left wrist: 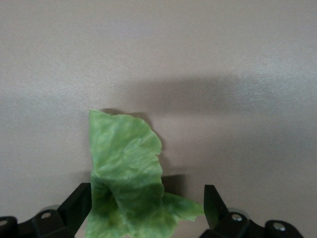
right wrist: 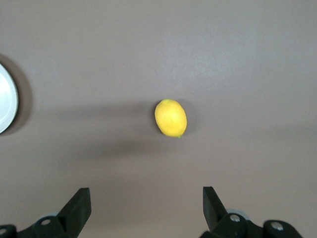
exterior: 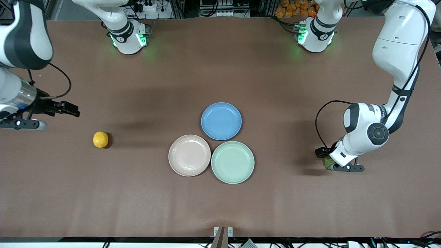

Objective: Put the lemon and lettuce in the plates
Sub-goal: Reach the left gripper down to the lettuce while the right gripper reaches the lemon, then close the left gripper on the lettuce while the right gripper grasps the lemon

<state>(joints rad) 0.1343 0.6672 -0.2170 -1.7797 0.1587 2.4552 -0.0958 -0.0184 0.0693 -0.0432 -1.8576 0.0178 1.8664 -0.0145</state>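
The lemon point(exterior: 100, 139) lies on the brown table toward the right arm's end; it also shows in the right wrist view point(right wrist: 171, 117). My right gripper point(exterior: 73, 110) point(right wrist: 147, 196) is open and empty in the air, apart from the lemon. The lettuce point(left wrist: 130, 173) lies on the table toward the left arm's end and is mostly hidden under the left hand in the front view point(exterior: 327, 162). My left gripper point(exterior: 325, 159) is low over it, open, with a finger on either side of the leaf point(left wrist: 147, 194). The beige-pink plate point(exterior: 189, 155) and the mint green plate point(exterior: 233, 162) sit side by side mid-table, both empty.
A blue plate point(exterior: 221, 121) sits empty, close to the two others, farther from the front camera. The beige plate's rim shows at the edge of the right wrist view point(right wrist: 6, 99). The two arm bases stand along the table's edge farthest from the front camera.
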